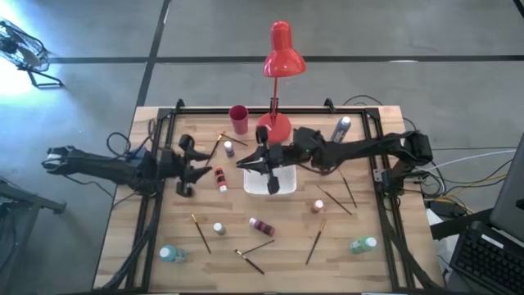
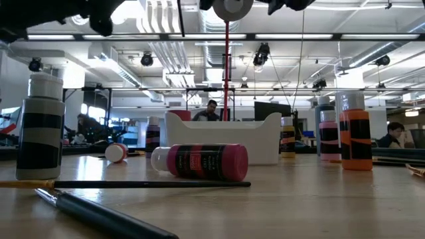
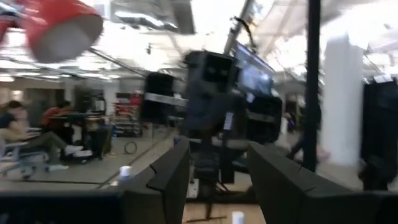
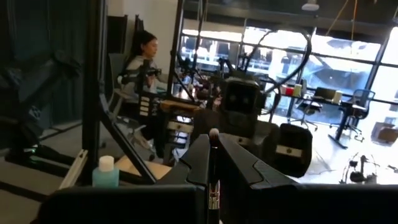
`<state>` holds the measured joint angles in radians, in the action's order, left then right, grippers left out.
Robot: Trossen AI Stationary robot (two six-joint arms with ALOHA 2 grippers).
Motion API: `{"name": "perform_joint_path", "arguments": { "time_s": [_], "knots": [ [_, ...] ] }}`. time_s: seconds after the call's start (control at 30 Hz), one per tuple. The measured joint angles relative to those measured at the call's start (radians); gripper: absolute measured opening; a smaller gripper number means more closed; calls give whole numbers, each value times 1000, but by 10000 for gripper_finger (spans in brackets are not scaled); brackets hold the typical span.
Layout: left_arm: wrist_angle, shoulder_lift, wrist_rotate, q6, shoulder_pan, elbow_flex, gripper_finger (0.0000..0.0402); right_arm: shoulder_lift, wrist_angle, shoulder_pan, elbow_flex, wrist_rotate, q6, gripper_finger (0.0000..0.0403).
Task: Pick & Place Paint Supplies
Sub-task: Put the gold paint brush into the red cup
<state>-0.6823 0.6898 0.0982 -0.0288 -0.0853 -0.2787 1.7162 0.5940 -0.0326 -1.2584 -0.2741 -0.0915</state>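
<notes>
Wooden slats form the tabletop [image 1: 270,246], framed by black rails. Left gripper [image 1: 199,170]: above the left part of the table, fingers [image 3: 166,177] parted with clear space between them, holding nothing. Right gripper [image 1: 255,162]: over the white rectangular tray [image 1: 255,185] at centre, its dark fingers [image 4: 198,160] pinched on a thin paintbrush [image 4: 213,168] that stands upright between them, bristle tip uppermost.

Paint supplies lie scattered around the tray. A pink paint bottle with a pale cap [image 2: 202,161] lies on its side in front of the tray, its dark label band too small to read. A red bottle with a white cap [image 1: 220,179] lies just left of the tray, below the left gripper; a purple bottle [image 1: 229,149] stands behind it. An orange bottle [image 2: 356,139] stands at the right, also banded in black. Two teal bottles [image 1: 169,253] [image 1: 363,244] stand near the front corners. Several wooden-handled brushes [image 1: 201,233] rest flat on the slats.

A red cup [image 1: 238,120] and a red desk lamp [image 1: 282,57] stand at the back. No writing is legible on any label.
</notes>
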Motion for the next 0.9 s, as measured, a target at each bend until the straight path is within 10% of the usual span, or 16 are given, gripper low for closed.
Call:
{"name": "perform_joint_path", "arguments": {
  "time_s": [0.4, 0.9],
  "knots": [
    [63, 295, -22, -85, 0, -254, 165, -5, -78, 1, -32, 0, -17, 13],
    [126, 351, -25, -160, 0, -365, 165, -8, -89, 2, -29, 1, -9, 13]
  ]
}}
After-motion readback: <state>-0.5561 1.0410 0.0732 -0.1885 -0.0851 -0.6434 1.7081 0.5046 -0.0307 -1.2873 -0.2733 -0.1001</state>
